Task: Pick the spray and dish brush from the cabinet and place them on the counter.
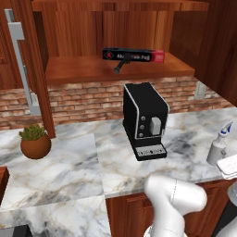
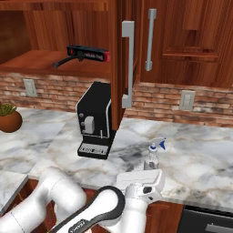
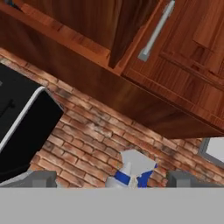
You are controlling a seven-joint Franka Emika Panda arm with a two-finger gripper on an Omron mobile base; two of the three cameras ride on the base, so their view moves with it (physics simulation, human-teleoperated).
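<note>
The spray stands upright on the marble counter, right of the coffee machine, and it appears at the right edge too. My gripper is low at the counter's front edge, right by the bottle, open. Its fingertips stand wide apart either side of the spray's white head and blue nozzle, not touching it. The dish brush lies on the shelf of the open cabinet, in front of a long black-and-red box. The brush also shows from the other side.
A black coffee machine stands mid-counter below the shelf. A potted plant sits at the left. An open cabinet door with a grey bar handle hangs above the machine. A brick wall with outlets backs the counter.
</note>
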